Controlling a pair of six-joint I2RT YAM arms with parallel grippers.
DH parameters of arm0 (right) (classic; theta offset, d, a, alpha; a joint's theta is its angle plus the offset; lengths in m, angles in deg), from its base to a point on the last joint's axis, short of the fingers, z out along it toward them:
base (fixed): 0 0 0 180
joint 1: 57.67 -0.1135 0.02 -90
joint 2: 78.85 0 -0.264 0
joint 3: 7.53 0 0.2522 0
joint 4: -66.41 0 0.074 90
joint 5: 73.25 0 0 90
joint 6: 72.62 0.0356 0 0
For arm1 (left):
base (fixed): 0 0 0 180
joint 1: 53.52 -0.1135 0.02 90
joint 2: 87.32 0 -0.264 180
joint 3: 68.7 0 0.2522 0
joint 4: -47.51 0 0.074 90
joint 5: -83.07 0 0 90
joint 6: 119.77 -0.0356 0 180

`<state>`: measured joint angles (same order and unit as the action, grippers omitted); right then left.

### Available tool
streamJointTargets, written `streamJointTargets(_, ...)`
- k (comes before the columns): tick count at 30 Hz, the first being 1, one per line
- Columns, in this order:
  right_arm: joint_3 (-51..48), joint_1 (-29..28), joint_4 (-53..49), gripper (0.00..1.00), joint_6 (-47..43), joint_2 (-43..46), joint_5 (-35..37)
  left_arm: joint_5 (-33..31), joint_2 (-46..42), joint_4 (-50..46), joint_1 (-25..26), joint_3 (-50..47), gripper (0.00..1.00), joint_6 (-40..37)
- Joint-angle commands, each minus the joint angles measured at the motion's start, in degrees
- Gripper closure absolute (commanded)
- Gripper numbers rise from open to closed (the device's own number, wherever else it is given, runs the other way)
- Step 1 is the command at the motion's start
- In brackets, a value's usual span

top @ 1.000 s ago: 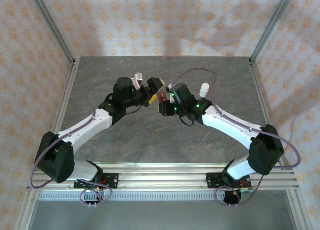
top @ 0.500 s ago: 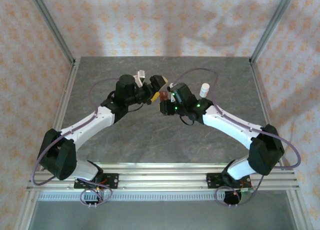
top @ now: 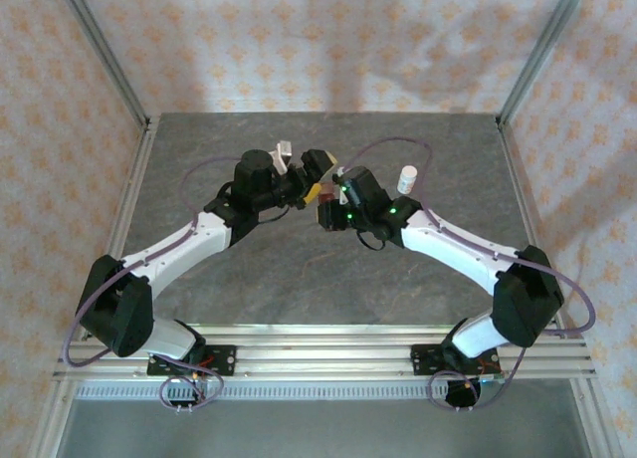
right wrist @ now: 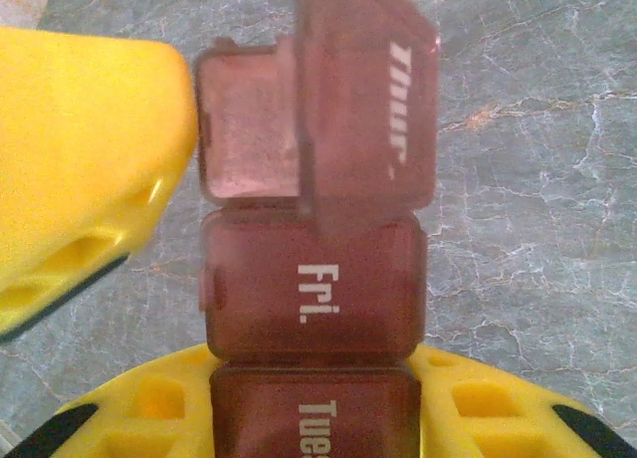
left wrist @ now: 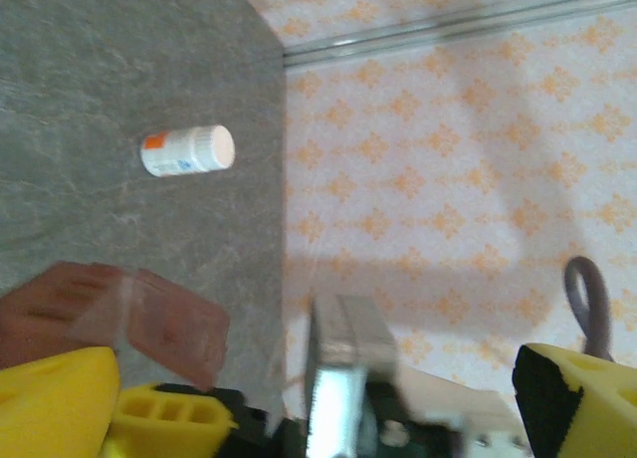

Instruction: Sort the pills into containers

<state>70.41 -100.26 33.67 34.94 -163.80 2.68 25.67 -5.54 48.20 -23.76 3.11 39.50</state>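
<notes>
A: Since the left tool, spread, has been brought closer, what is changed?

B: The containers, pinched by the right tool above the table's far middle, are reached; the Thur lid is lifted, so filling may be begun.

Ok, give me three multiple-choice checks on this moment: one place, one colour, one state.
1. Where on the table is the white bottle? A. far half, right of centre B. near left corner C. dead centre
2. What colour are the containers? A. blue B. reddish-brown C. white
3. Which lid stands lifted? A. Fri lid B. Tues lid C. Thur lid
Key: 1A, the top view shows it there, upright; 2B, they look translucent reddish-brown in the right wrist view; 3C, the Thur lid tilts up while the other two lie flat.
</notes>
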Motion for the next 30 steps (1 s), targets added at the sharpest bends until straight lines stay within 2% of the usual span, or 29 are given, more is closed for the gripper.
streamJointTargets(1,-0.8,0.1,1.6,0.75,-0.2,-0.8,0.1,0.8,-1.0,4.1,1.2,3.3,0.00,1.2)
streamJointTargets(5,-1.5,0.1,1.4,0.75,-0.3,-0.6,0.4,-0.2,-1.4,2.3,1.0,4.3,0.00,0.4)
streamJointTargets(12,-4.0,0.3,-0.4,0.75,-2.4,-0.1,1.3,-9.3,-4.3,-12.6,-2.2,4.2,0.00,-8.2)
streamJointTargets(16,-3.9,0.3,-3.4,0.74,-5.6,-2.8,2.0,-11.7,-4.9,-19.1,-5.1,3.9,0.00,-13.5)
streamJointTargets(24,-1.4,0.3,-5.7,0.72,-11.3,-11.8,2.8,-12.4,-4.7,-22.2,-7.1,1.3,0.00,-17.9)
streamJointTargets(30,-1.8,0.3,-5.6,0.69,-12.9,-14.9,4.1,-12.2,-4.1,-22.4,-7.3,1.4,0.00,-18.6)
